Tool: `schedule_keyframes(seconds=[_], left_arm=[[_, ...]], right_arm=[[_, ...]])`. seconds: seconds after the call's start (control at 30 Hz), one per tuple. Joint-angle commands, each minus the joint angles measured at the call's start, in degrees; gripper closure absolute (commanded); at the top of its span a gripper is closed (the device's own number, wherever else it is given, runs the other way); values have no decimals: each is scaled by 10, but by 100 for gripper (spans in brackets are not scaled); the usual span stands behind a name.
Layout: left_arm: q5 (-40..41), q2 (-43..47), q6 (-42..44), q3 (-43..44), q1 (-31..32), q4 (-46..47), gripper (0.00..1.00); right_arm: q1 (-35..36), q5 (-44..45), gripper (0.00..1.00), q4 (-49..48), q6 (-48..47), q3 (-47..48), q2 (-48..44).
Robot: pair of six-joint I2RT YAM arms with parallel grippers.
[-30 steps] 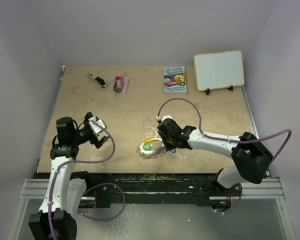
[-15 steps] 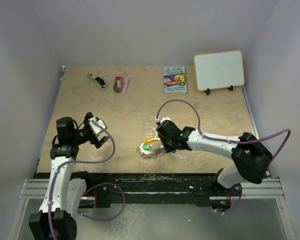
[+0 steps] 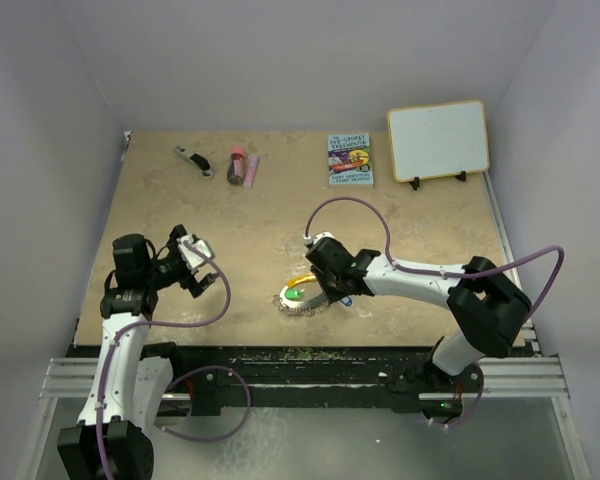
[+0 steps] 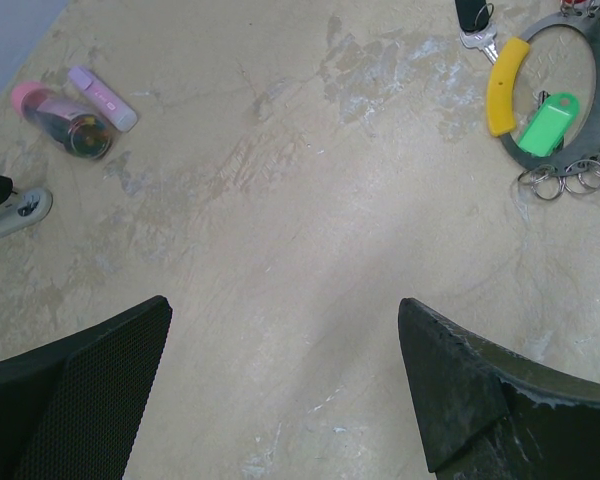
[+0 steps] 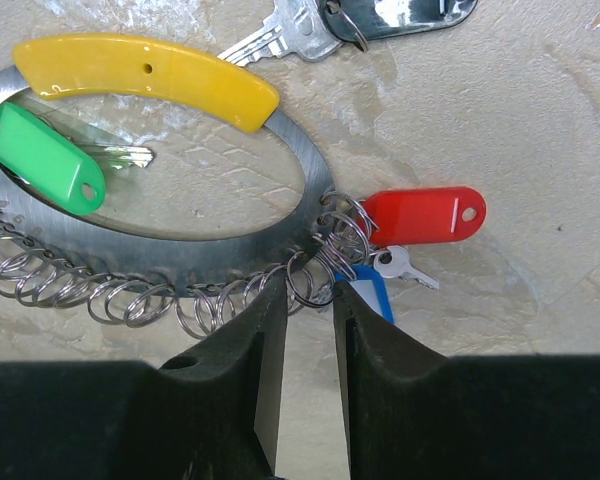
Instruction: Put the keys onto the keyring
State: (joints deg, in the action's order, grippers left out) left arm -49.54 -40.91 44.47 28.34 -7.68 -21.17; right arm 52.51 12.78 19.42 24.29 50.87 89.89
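Observation:
The keyring is a flat grey ring with a yellow stretch and small split rings along its rim. It lies near the table's front middle. A green key lies inside it. A red key and a blue key sit at its right rim, and a black-headed key lies beyond it. My right gripper is low at the rim, its jaws a narrow gap apart astride one split ring. My left gripper is open and empty, hovering left of the ring.
A black-and-silver tool, a pink bottle and a purple tube lie at the back left. A book and a small whiteboard stand at the back right. The table's front edge is just below the ring.
My right gripper has shifted slightly left along the ring's rim. The left arm has not moved.

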Motion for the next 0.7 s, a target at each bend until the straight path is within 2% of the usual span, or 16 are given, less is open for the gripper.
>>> schedule_keyframes(seconds=[0.0, 0.43, 0.67], left_arm=[[-17, 1, 18, 11, 3, 2, 2], [-17, 3, 20, 10, 3, 3, 2], [-16, 2, 21, 10, 3, 2, 2]], right_arm=[[4, 14, 71, 4, -13, 20, -4], [3, 6, 79, -2, -2, 8, 20], [3, 21, 75, -2, 6, 9, 32]])
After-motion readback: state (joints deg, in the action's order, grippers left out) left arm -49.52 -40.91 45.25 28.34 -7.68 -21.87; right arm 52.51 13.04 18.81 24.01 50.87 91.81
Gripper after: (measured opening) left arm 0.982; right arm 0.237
